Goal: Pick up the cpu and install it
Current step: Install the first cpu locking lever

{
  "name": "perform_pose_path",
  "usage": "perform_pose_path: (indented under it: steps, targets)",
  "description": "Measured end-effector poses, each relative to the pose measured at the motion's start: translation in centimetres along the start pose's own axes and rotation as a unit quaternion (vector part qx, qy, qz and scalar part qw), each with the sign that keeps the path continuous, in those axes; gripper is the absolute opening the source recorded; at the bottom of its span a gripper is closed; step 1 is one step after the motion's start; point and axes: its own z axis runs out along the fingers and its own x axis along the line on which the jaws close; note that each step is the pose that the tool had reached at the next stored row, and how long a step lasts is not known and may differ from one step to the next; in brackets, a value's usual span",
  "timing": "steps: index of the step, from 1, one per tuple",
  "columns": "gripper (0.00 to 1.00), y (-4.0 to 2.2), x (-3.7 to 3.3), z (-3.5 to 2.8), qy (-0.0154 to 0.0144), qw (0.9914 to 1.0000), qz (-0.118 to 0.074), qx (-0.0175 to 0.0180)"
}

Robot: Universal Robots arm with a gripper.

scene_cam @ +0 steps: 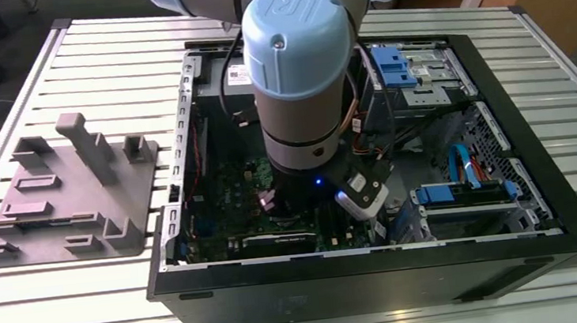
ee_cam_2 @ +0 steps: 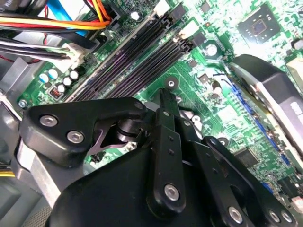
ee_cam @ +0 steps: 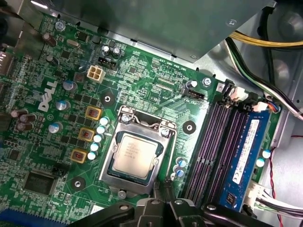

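In the first wrist view the cpu [ee_cam: 135, 153], a small silvery square chip, lies flat inside the metal socket frame [ee_cam: 124, 119] on the green motherboard [ee_cam: 142, 75]. The black gripper [ee_cam: 164, 188] hangs just beside the socket's near edge, its two thin fingers pressed together with nothing between them. The second wrist view shows the gripper [ee_cam_2: 165, 97] from behind, fingertips close over the board beside the dark memory slots [ee_cam_2: 128, 61]. In the exterior view the arm's wrist [scene_cam: 312, 183] reaches down into the open computer case [scene_cam: 384, 267].
A grey plastic tray with upright blocks [scene_cam: 70, 198] sits on the slatted table at the exterior view's left. Inside the case are a blue memory stick [ee_cam: 246, 156], cable bundles [ee_cam: 265, 71], blue drive brackets [scene_cam: 450, 193] and an expansion card [ee_cam_2: 270, 90].
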Motion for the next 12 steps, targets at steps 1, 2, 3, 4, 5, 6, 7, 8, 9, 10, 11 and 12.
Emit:
perform_pose_path:
  steps: [1,2,3,4,5,6,7,8,9,10,11,12]
  targets:
    - [0.11,0.00,-0.02,-0.10,-0.0002,1.00000,0.000,0.0000]
    - [0.11,-0.01,-0.04,-0.19,-0.0002,1.00000,0.000,0.0000]
    - [0.11,-0.02,-0.04,-0.26,-0.0002,1.00000,0.000,0.0001]
    - [0.11,-0.02,-0.05,-0.31,-0.0002,1.00000,0.000,0.0001]
    - [0.11,-0.02,-0.06,-0.35,-0.0002,1.00000,0.000,0.0001]
    - [0.11,-0.01,-0.06,-0.39,-0.0002,1.00000,0.000,0.0001]
    - [0.11,-0.02,-0.06,-0.44,-0.0002,1.00000,0.000,0.0001]
    - [0.11,-0.02,-0.07,-0.50,-0.0001,1.00000,0.000,0.0001]
    - [0.11,-0.02,-0.08,-0.57,-0.0001,1.00000,0.000,0.0001]
    - [0.11,-0.01,-0.09,-0.66,-0.0001,1.00000,0.000,0.0001]
    - [0.11,-0.01,-0.10,-0.73,-0.0002,1.00000,0.000,0.0001]
    - [0.11,-0.01,-0.10,-0.74,-0.0002,1.00000,0.000,0.0001]
